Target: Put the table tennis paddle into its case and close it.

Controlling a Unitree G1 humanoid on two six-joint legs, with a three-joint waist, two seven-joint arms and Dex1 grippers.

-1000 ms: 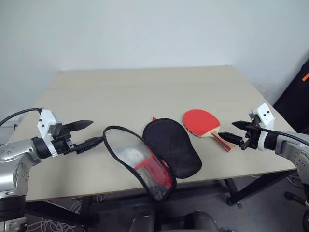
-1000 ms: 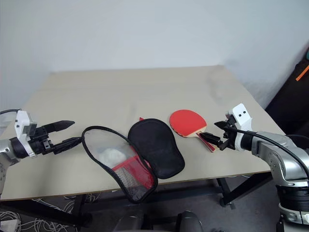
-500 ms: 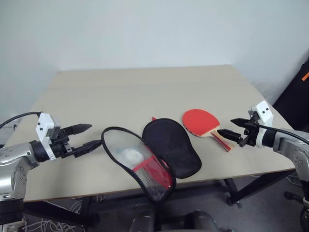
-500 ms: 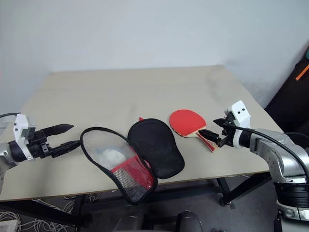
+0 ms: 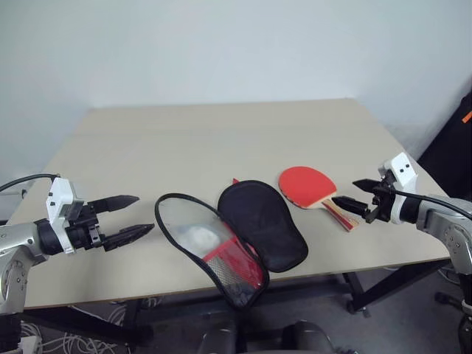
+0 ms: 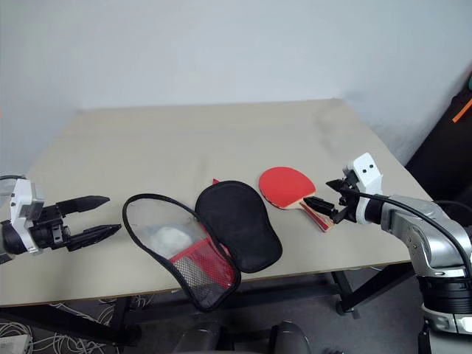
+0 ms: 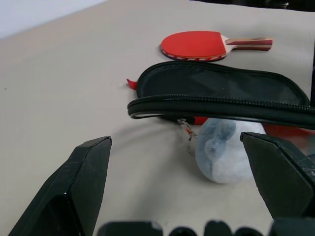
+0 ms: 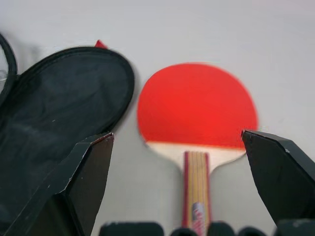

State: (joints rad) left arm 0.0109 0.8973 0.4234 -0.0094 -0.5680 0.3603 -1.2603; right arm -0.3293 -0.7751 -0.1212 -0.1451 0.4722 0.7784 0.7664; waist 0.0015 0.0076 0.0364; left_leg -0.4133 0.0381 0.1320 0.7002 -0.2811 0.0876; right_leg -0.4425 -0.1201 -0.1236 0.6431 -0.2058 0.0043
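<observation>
Left eye view, nearest first: the case [image 5: 236,236] lies unzipped and spread in two halves at the near edge of the table [image 5: 221,140]. Its half on the robot's left, rimmed with black zip, overhangs the table edge, showing red fabric, black mesh and a small grey-white rounded thing [image 5: 198,236] inside. The other half is black and lies flat just beside it.

The left gripper [image 5: 125,217] hovers off the case's left rim, near it but apart, fingers spread wide and empty. In the left wrist view the zip rim runs across between its fingers [image 7: 86,182], with the grey-white thing on a short cord under it.

The table tennis paddle [image 5: 313,188] lies flat on the table, just to the right of the black half and not touching it, red face up, wooden handle pointing toward the robot's right. The right gripper [image 5: 354,195] sits at the end of that handle, fingers spread wide around nothing; whether a fingertip touches the handle cannot be told. In the right wrist view the handle runs up between its fingers [image 8: 83,182].
</observation>
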